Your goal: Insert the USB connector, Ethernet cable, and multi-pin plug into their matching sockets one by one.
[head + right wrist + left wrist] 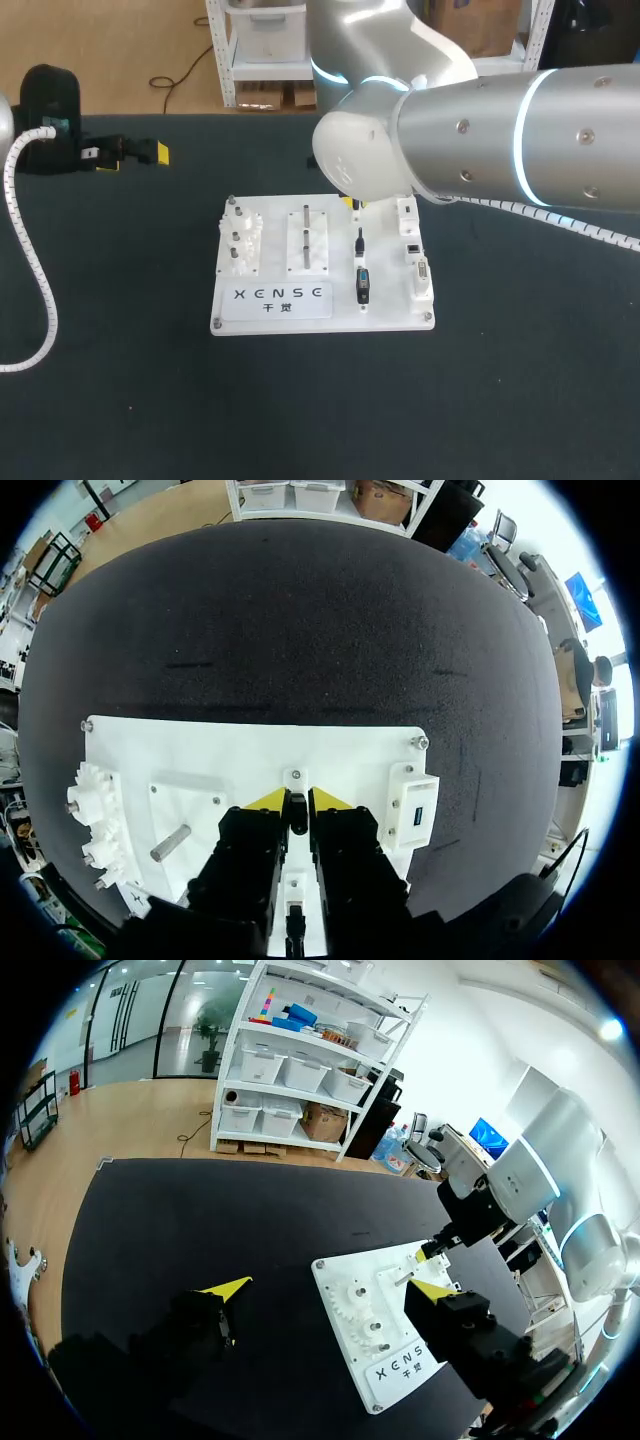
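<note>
Right gripper (298,802), seen from its own wrist: the two yellow tips stand close together and pinch a small dark plug, judged to be the USB connector (298,815), from both sides. The connector sits in its holder on the white board (390,300), at the far end of the connector column. The white USB socket (418,815), with its blue slot, is just beside it on the same board. The Ethernet cable's plug (360,240) and the multi-pin plug (362,286) lie nearer you in that column, untouched. No plug is seated yet.

Left gripper (328,1288): fingers spread wide and empty, parked over the dark table (120,380), well apart from the board.

Hazards to watch:

- **Slip or tilt.** The pinch covers only a small part of the connector, so it may tilt or slip as you lift, and a tilted plug will jam at the socket mouth.
- **Short travel.** The socket is very close, which leaves you little room to correct the plug's angle.
- **Board shift.** If the plug sticks in its holder, the pull could shift the board. Whether the board is fixed down cannot be told.
- **Blocked head view.** The right arm covers the grip there, so rely on the wrist view.
- **Neighbouring plug.** Keep the fingers off the Ethernet plug behind them.
</note>
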Motion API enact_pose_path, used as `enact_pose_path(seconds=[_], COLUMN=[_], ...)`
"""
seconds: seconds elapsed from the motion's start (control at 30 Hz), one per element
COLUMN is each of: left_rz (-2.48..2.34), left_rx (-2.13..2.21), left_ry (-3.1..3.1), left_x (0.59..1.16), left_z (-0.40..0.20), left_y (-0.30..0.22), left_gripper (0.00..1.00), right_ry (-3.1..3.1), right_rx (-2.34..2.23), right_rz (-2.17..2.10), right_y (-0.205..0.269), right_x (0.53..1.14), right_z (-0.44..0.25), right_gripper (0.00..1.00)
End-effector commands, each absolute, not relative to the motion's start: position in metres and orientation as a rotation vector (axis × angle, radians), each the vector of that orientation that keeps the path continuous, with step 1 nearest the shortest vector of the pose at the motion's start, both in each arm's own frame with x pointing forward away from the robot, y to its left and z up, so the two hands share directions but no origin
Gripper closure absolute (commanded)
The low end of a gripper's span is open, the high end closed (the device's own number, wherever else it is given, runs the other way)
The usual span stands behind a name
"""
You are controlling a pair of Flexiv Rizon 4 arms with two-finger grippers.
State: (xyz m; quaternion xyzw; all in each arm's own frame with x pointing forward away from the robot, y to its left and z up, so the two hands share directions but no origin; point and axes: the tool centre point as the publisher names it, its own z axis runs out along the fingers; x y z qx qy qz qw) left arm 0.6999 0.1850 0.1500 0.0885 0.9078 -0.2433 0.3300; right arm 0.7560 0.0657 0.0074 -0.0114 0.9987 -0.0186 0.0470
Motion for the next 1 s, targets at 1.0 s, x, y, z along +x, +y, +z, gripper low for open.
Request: enact_pose_path(seconds=[1.0], left_rz=[-0.636], left_rx=[0.231], left_ry=[2.374], left_x=[0.7], left_z=[0.15], left_y=[0.185], left_gripper=[0.0], right_ry=[2.906], right_rx=[-0.012], right_rz=[-0.011], right_y=[0.027], right_x=[0.743], right_z=[0.059], right_gripper=[1.0])
